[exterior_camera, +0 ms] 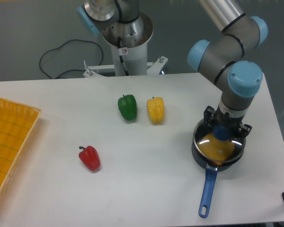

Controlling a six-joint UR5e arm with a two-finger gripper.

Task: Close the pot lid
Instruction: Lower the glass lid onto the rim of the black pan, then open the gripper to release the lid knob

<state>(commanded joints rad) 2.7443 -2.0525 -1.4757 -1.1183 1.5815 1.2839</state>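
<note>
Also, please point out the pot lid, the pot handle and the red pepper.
pot lid (217, 145): fixed camera, on the glass.
pot handle (207, 191): fixed camera, mid-length.
red pepper (90, 158): fixed camera, on its body.

Open white table (146, 189) across the near middle, between red pepper (89, 158) at left and pot (217, 156) at right. Green pepper (128, 107) and yellow pepper (155, 109) side by side farther back. Yellow tray (9, 142) blocking the left edge. Arm base (126, 40) at the far edge.
</note>
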